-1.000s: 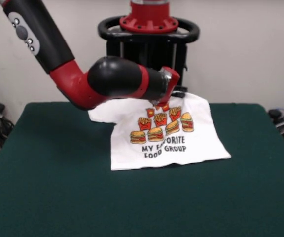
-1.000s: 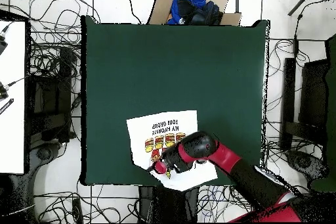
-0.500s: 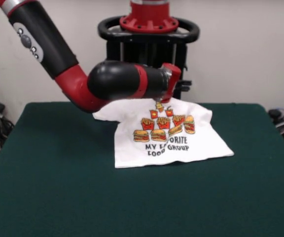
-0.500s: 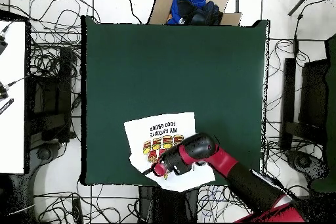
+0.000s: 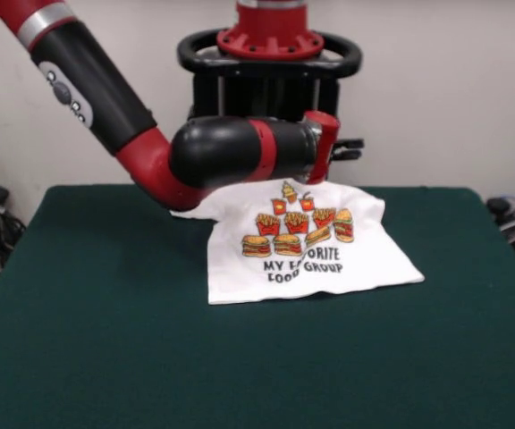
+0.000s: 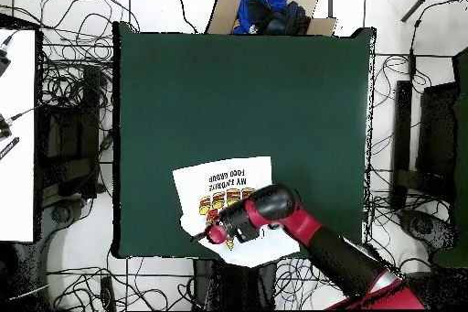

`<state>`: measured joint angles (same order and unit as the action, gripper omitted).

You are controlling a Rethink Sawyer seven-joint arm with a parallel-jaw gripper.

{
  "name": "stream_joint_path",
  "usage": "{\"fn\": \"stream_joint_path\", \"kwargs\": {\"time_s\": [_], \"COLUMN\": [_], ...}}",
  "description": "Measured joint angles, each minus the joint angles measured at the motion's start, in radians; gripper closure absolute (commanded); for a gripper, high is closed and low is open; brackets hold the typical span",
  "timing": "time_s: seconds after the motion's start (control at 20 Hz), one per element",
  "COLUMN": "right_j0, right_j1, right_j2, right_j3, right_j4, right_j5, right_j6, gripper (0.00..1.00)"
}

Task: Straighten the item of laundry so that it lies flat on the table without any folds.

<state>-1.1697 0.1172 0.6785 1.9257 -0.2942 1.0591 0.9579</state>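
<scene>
The T-shirt [image 5: 316, 246] is lying print-up near the table's [image 5: 105, 340] far edge, its upper part rumpled. The gripper [image 5: 322, 174] is hovering above its collar; whether the fingers are open, I cannot tell. A careless descent risks bunching fabric or dragging it off.

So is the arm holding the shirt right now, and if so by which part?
No, it is not holding the shirt. The gripper sits over the T-shirt at its collar end, but its tip is in plain view, and no hold on the cloth shows.
</scene>
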Motion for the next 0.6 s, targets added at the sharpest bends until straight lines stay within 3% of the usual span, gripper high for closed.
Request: {"fn": "stream_joint_path", "kwargs": {"time_s": [0.6], "right_j0": [-0.022], "right_j1": [0.029], "right_j2": [0.066], "right_j3": [0.005], "right_j4": [0.000], "right_j5": [-0.002], "right_j6": [0.000], "gripper": [1.00]}}
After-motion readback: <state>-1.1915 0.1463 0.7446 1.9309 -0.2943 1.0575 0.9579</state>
